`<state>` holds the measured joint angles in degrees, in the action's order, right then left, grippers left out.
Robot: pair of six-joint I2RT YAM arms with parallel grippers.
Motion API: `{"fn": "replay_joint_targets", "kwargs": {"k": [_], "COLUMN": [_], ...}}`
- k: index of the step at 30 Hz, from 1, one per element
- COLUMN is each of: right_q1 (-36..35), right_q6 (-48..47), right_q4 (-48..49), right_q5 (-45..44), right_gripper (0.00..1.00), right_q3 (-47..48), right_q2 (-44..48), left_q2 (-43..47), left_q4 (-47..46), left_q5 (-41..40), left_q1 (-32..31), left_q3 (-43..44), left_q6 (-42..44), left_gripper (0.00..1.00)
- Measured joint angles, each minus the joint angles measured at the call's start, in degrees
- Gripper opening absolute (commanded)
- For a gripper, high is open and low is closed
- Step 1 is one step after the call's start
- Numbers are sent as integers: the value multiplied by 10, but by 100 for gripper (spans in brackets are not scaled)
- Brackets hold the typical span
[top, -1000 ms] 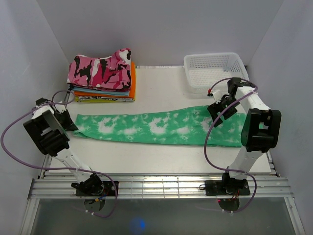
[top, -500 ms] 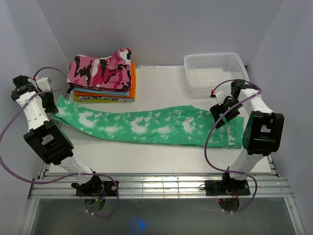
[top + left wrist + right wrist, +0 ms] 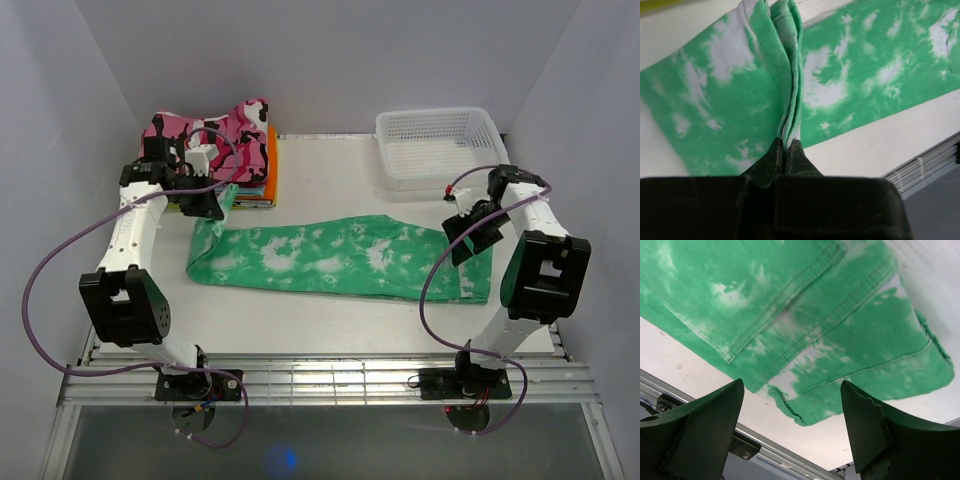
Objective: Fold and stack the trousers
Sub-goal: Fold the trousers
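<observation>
The trousers [image 3: 340, 255] stretch away from the camouflage pile [image 3: 215, 140]. Beside this pile the left gripper [image 3: 785, 147] pinches their near end; far from it the right gripper [image 3: 790, 387] hangs wide, empty. The unheld far end may drag, making a crooked fold.

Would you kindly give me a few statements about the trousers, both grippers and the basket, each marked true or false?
1. The left gripper is shut on a bunched end of the trousers. True.
2. The right gripper is clamped on the trousers' other end. False: it is open above that end and holds nothing.
3. The pink camouflage garment lies in the white basket. False: it tops the folded pile at the far left, while the basket stands at the far right.
4. The trousers' right end lies on the table. True.
</observation>
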<state>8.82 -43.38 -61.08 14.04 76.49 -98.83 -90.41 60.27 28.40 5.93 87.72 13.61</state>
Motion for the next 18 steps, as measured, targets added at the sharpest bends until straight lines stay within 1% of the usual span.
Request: {"fn": "replay_joint_targets", "kwargs": {"k": [3, 6, 12, 15, 18], "right_q1": [13, 30, 77, 97, 106], "right_q6": [-8, -14, -14, -1, 21], "right_q4": [-17, -36, -63, -63, -45], "right_q5": [-6, -10, -21, -34, -42], "right_gripper": [81, 80, 80, 81, 81], "right_q3": [0, 2, 25, 20, -10], "right_q2": [0, 0, 0, 0, 0], "left_q2": [1, 1, 1, 0, -8], "left_q4": [-49, -106, -213, -257, -287], "left_q5": [-1, -15, -101, -131, -168], "left_q1": [-54, -127, -271, -308, -336], "left_q3": [-47, -72, -114, -151, -174], "left_q6": [-70, -136, -245, -289, -328], "left_gripper": [0, 0, 0, 0, 0]}}
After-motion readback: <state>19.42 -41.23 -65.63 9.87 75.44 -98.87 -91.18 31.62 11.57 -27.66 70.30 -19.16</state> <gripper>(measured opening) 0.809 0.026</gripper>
